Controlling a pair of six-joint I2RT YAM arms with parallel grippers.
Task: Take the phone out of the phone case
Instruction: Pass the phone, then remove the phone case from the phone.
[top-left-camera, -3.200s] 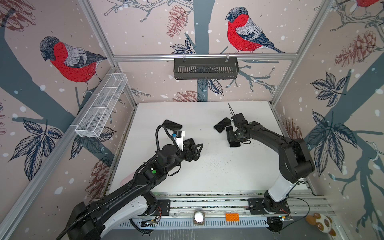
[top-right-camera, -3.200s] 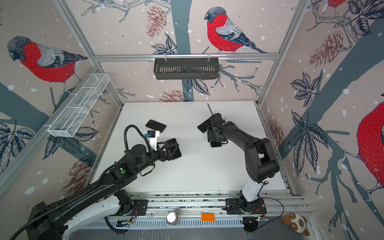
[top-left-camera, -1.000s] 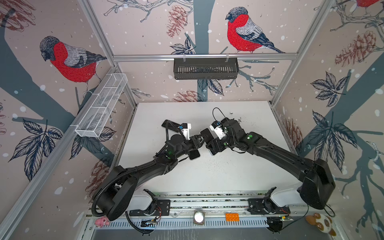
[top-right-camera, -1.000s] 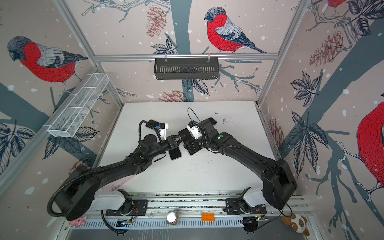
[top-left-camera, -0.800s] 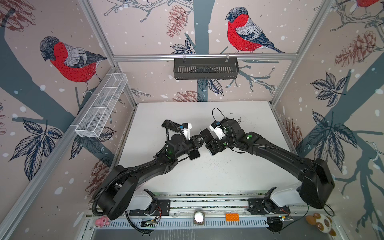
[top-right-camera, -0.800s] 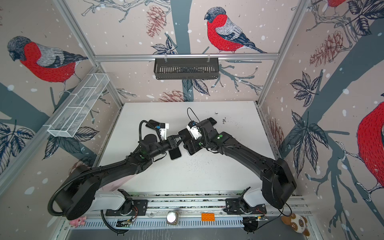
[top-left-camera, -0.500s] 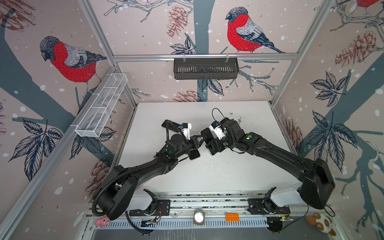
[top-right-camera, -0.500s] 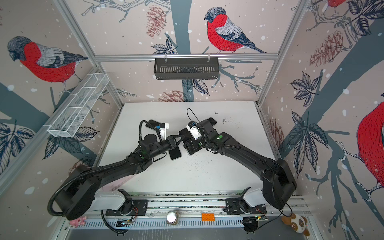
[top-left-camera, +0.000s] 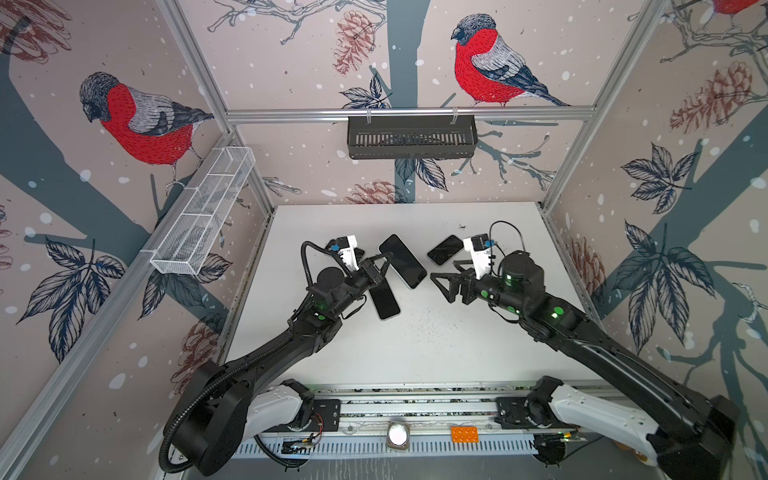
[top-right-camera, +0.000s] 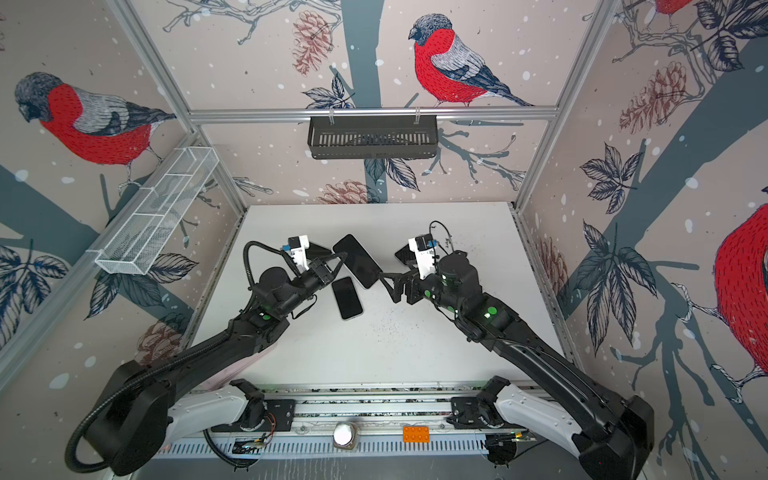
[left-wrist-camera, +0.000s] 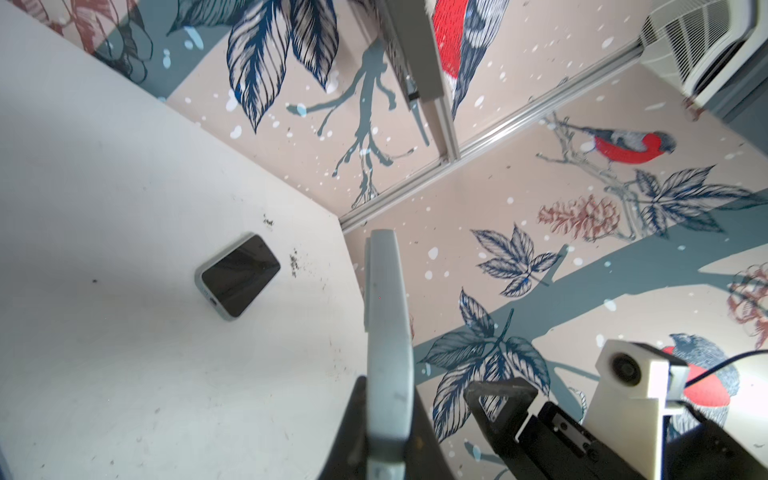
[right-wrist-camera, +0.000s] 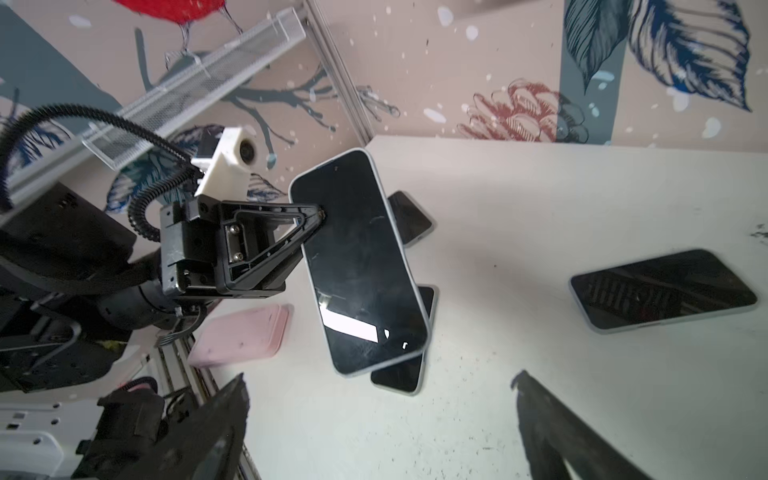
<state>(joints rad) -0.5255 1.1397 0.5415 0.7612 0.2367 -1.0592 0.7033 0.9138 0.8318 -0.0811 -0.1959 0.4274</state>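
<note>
The left gripper (top-left-camera: 380, 264) is clamped on the left long edge of a phone (top-left-camera: 402, 261), holding it tilted above the middle of the table (top-left-camera: 457, 345), screen up toward the right. The phone has a pale grey rim; whether that rim is a case cannot be told. The right gripper (top-left-camera: 441, 284) hangs just right of the phone, jaws wide apart and holding nothing. A second phone (top-left-camera: 384, 301) lies flat on the table, partly under the raised one. A third phone (top-left-camera: 445, 249) lies farther right, and a fourth phone (right-wrist-camera: 409, 218) farther left. A pink case (right-wrist-camera: 241, 334) sits at the table's left edge beneath the left arm.
</note>
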